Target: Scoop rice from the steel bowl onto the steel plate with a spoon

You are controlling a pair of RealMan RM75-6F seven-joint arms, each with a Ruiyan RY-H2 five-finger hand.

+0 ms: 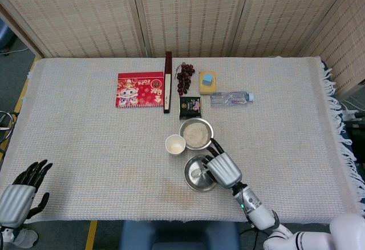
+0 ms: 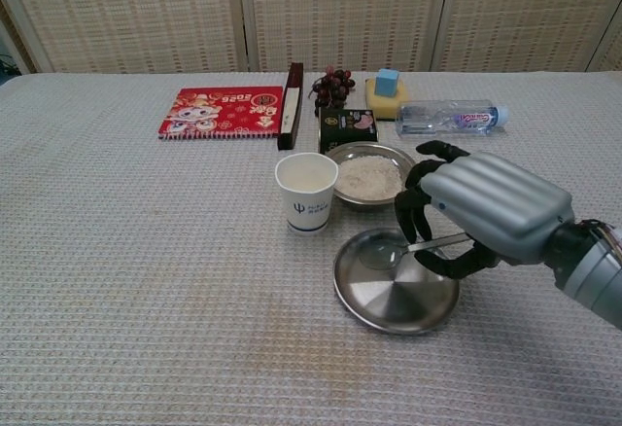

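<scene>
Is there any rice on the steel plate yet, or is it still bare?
Bare, as far as shows: the steel plate reflects clean metal. The spoon, held by the right robot hand, is over it; the spoon's load cannot be told.

— What lies at the right hand (image 2: 486, 207)?
— Its fingers (image 2: 413, 214) hold a spoon (image 2: 403, 249) running left from them, its scoop end in the plate (image 2: 389, 300) just below.

— And past the fingertips?
— The bowl (image 2: 342, 159), rice (image 2: 367, 177) in it, just beyond; a cup (image 2: 306, 193) left of that.

— Farther back?
— A booklet (image 1: 140, 89), stick (image 1: 167, 81), grapes (image 1: 185, 76), packet (image 1: 190, 106), block (image 1: 207, 81) and bottle (image 1: 231, 97), in a row.

— The left hand (image 1: 20, 190)?
— Well apart, at the table's (image 1: 85, 141) near-left corner.
</scene>
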